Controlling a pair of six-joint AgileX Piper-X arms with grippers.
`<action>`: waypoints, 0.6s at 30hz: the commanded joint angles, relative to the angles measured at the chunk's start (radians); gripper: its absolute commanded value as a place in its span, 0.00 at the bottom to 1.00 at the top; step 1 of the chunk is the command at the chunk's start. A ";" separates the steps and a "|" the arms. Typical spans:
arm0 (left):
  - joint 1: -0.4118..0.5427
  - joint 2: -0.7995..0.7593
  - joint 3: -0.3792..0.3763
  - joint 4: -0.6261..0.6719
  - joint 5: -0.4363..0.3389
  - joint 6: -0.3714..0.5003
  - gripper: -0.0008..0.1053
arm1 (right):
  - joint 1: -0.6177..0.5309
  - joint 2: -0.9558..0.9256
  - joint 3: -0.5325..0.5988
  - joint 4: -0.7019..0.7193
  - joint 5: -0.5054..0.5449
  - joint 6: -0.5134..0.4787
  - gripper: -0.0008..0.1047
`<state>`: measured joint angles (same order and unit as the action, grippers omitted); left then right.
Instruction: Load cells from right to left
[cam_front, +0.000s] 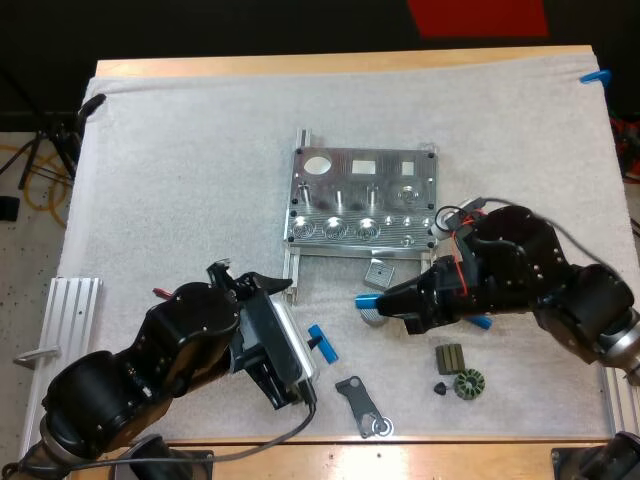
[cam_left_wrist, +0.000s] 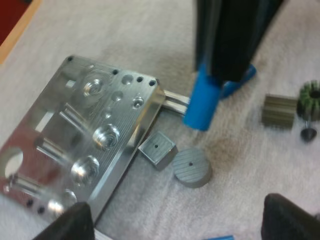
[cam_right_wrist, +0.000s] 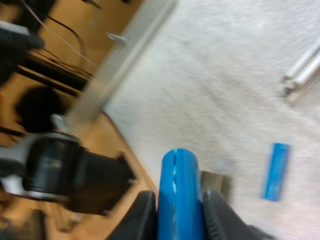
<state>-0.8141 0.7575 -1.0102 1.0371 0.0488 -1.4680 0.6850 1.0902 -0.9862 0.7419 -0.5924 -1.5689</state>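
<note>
Near the fixture's front edge, blue cell (cam_left_wrist: 202, 102) was clamped in right gripper (cam_front: 392, 303), above round grey disc (cam_left_wrist: 191, 167). Long axis slanted, free end pointing down toward mat and left arm. Best: tip upright, centre over fixture (cam_front: 362, 198) rightmost socket, lower slowly. Left gripper (cam_left_wrist: 180, 222) spread, empty; 2 spare cells (cam_front: 322, 342) on mat.

Clamped between the right jaws, pressed from both sides: a blue cylinder (cam_right_wrist: 179, 190).
Beyond it, lying loose on the white mat (cam_right_wrist: 215, 90), a second blue cylinder (cam_right_wrist: 276, 171); along the mat's edge a silver rail (cam_right_wrist: 115, 65), near the left arm (cam_right_wrist: 75, 175) over the wooden counter (cam_right_wrist: 122, 142).
</note>
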 joint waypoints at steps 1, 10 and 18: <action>-0.004 -0.008 -0.008 -0.002 -0.041 -0.073 0.64 | -0.003 -0.015 -0.037 0.069 0.041 -0.082 0.04; -0.004 -0.008 -0.008 -0.001 -0.190 -0.354 0.64 | -0.003 -0.015 -0.160 0.341 0.287 -0.340 0.04; -0.002 -0.008 -0.008 0.037 -0.249 -0.488 0.64 | -0.003 -0.015 -0.186 0.423 0.357 -0.449 0.04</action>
<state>-0.8141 0.7575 -1.0102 1.0695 -0.1734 -1.9348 0.6850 1.0844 -1.1591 1.1611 -0.2371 -1.9966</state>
